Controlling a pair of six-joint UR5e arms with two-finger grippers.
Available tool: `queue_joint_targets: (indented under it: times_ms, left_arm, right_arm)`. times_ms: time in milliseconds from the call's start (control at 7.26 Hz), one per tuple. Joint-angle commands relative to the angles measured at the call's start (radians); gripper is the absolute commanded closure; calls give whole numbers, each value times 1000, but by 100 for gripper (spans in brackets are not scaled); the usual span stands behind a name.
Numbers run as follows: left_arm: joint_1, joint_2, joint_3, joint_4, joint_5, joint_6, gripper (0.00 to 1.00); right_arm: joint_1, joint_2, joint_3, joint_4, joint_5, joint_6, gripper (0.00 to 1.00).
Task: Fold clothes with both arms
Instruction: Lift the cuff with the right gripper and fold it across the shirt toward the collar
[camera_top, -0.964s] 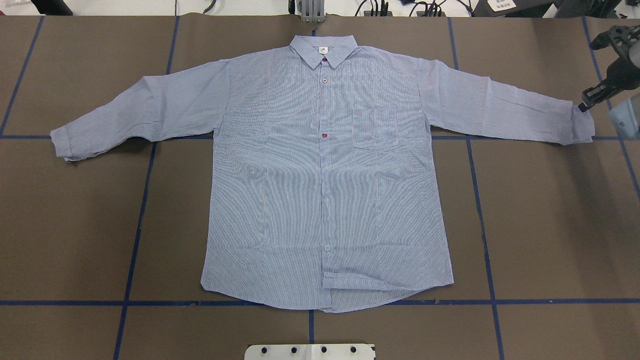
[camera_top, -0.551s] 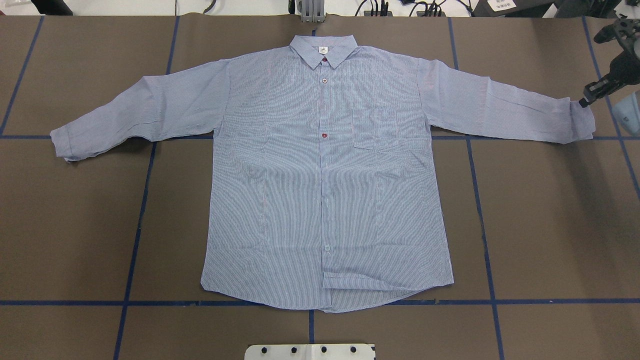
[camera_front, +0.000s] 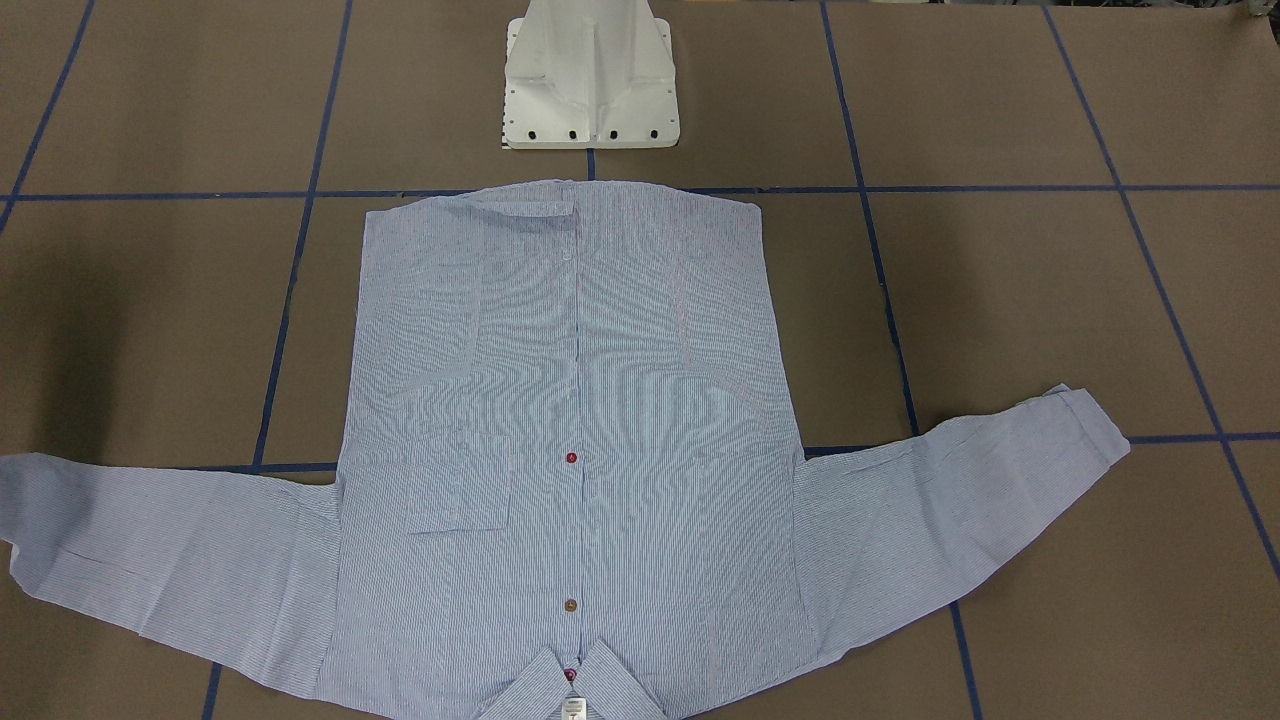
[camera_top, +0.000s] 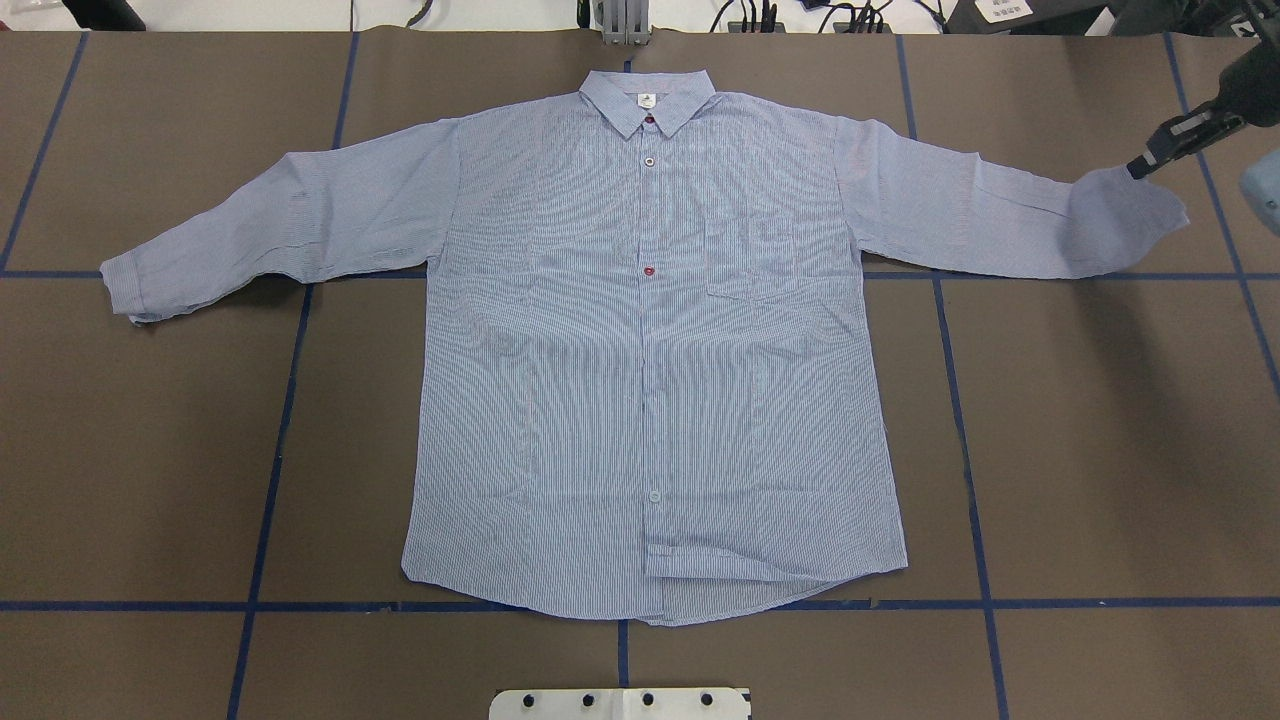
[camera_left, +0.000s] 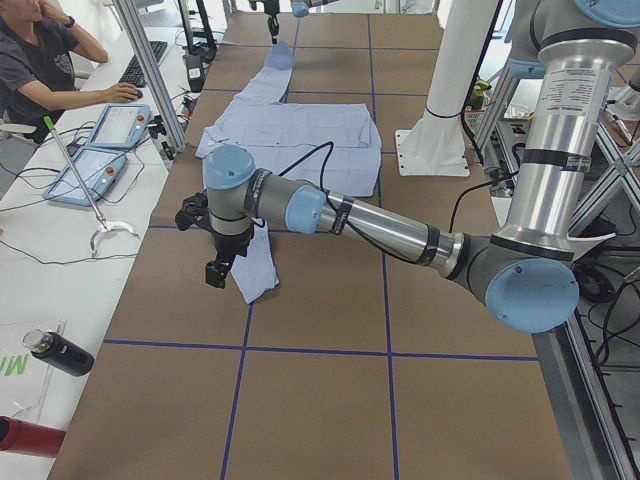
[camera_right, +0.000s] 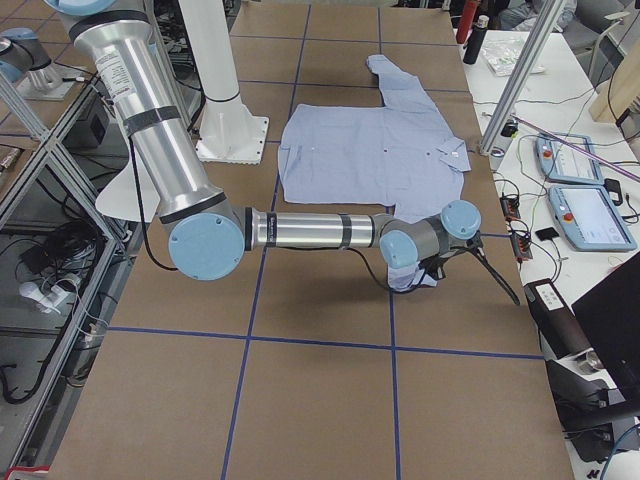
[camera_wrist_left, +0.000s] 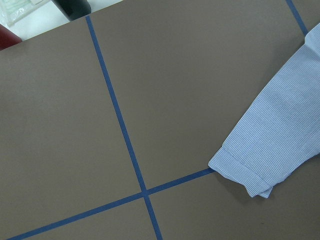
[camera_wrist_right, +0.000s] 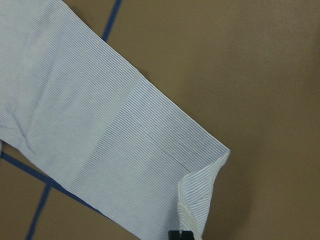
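While the right gripper (camera_top: 1138, 168) pinches the shirt cuff (camera_top: 1145, 210), that cuff has lifted higher.

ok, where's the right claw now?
Overhead view, far right edge: the right claw pinches the raised sleeve cuff of the shirt, above the blue tape line.

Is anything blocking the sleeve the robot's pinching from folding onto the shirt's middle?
Nothing visible. The right gripper pinches the sleeve end, and only flat shirt and table lie between.
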Motion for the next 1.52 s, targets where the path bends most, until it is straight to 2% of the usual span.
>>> queue_joint_targets:
  times_ms: [0, 276, 551, 827, 1378]
  left_arm:
    - [-5, -2, 0, 0, 0, -2, 0]
    - [-6, -2, 0, 0, 2, -2, 0]
    - [-8, -1, 3, 0, 5, -2, 0]
    - [-9, 2, 9, 1, 5, 0, 0]
    - [-9, 2, 12, 1, 8, 0, 0]
  right_arm:
    - [-29, 106, 90, 6, 47, 261, 100]
    - [-119, 277, 77, -1, 12, 418, 100]
    - [-226, 424, 48, 0, -127, 507, 100]
    - [-311, 575, -50, 5, -243, 544, 100]
    - [-359, 712, -193, 9, -373, 546, 100]
